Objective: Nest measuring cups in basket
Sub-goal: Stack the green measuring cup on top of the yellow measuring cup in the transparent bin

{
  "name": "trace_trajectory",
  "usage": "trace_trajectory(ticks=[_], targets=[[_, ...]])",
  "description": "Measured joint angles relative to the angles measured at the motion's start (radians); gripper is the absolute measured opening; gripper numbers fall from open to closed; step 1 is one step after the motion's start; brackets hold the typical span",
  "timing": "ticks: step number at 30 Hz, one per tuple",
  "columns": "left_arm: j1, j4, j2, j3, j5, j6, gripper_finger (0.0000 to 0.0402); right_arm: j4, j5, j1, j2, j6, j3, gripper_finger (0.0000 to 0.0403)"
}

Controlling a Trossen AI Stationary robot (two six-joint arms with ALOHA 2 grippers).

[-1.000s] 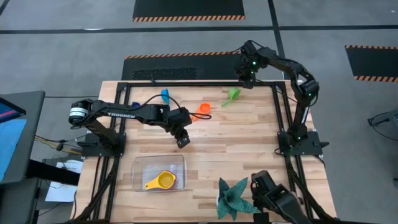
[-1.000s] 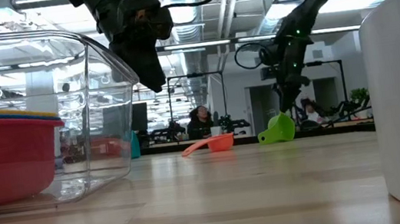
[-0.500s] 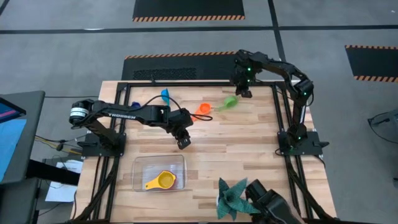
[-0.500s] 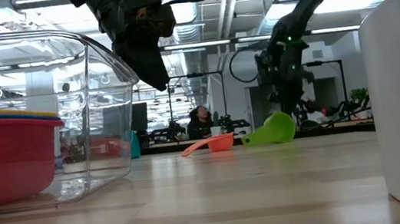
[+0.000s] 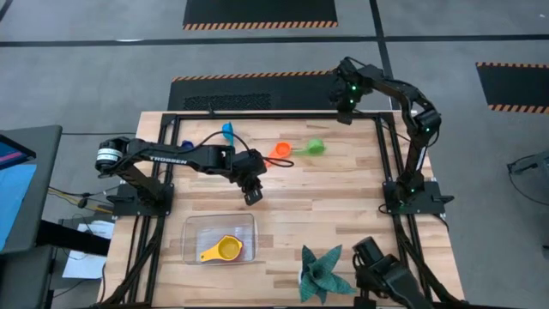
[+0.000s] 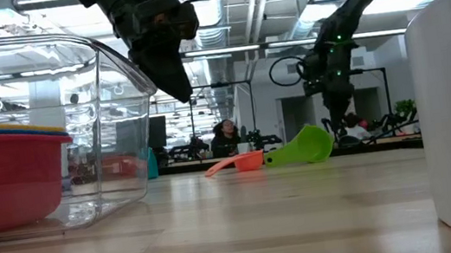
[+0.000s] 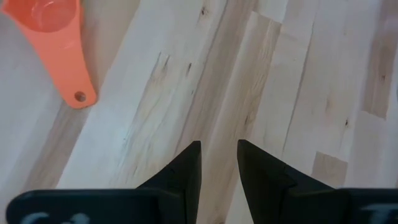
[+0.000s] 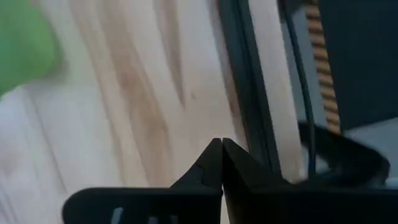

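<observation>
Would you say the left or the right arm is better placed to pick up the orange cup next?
Left. The left gripper hangs open just short of the orange cup, which shows in its wrist view. The right gripper is shut at the far edge.

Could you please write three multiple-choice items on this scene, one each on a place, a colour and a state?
1. Where does the green cup lie?
A. In the basket
B. On the table beside the orange cup
C. In a gripper

2. What colour is the cup seen from above in the basket?
A. Yellow
B. Green
C. Orange

3. How are the right gripper fingers?
A. Wide open
B. Holding a cup
C. Shut, empty

Answers: 1 B, it rests on the wood; 2 A, the yellow cup lies there; 3 C, the fingertips meet with nothing between.
</observation>
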Motion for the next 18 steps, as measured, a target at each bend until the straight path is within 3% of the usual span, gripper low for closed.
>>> trace_trajectory(ticks=[7, 13, 18], targets=[[-0.007, 0.009, 0.0, 0.0, -0.017, -0.006, 0.0091, -0.09, -0.206, 0.055, 0.0, -0.088, -0.013, 0.0011], [-0.022, 0.022, 0.0, 0.0, -0.046, -0.007, 0.0091, -0.088, -0.199, 0.124, 0.002, -0.124, -0.113, 0.001], [-0.036, 0.025, 0.0, 0.0, -0.061, -0.018, 0.0091, 0.101, -0.173, 0.148, 0.002, -0.048, -0.172, 0.0009]])
